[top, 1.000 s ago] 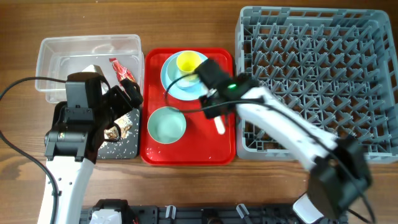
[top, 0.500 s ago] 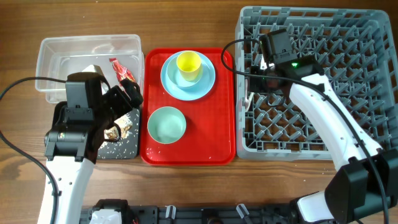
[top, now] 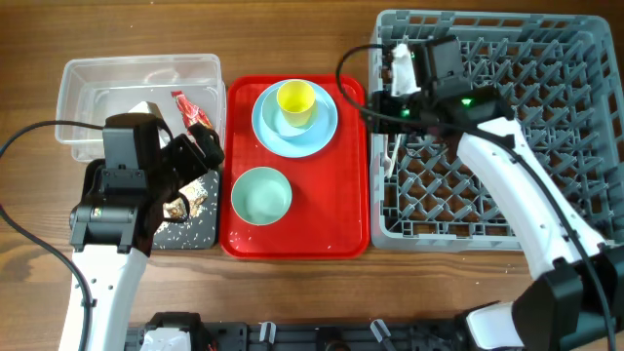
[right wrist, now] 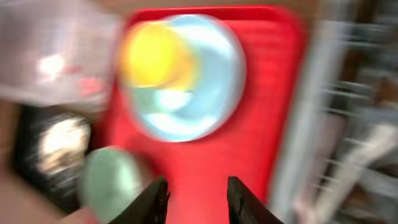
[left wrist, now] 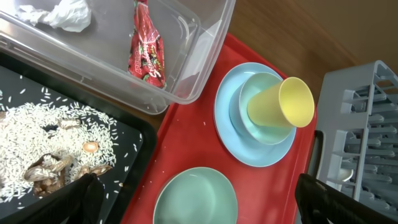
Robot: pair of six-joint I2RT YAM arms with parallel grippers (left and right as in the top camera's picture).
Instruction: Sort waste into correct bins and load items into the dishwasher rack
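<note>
A yellow cup (top: 295, 98) stands on a light blue plate (top: 297, 122) at the back of the red tray, with a pale green bowl (top: 261, 195) in front of it. The clear tub (top: 73, 93) holds a red-and-white wrapper (top: 185, 105) and a white tissue (left wrist: 62, 12). The black tray (left wrist: 134, 143) holds rice and brown food scraps (left wrist: 53, 168). A white utensil (top: 389, 154) lies inside the left edge of the grey rack (top: 507, 127). My left gripper (left wrist: 199, 199) is wide open above the black tray by the clear tub. My right gripper (right wrist: 198, 186) is open and empty over the grey rack's left edge; its view is blurred.
The flat red tray (top: 346, 224) lies between the bins and the rack. My right arm reaches across the rack's left part. Bare wooden table runs along the back and the left edge.
The right gripper went from the red tray to the rack and has now swung back left toward the tray. The white utensil is off the tray. The left arm has not moved.
</note>
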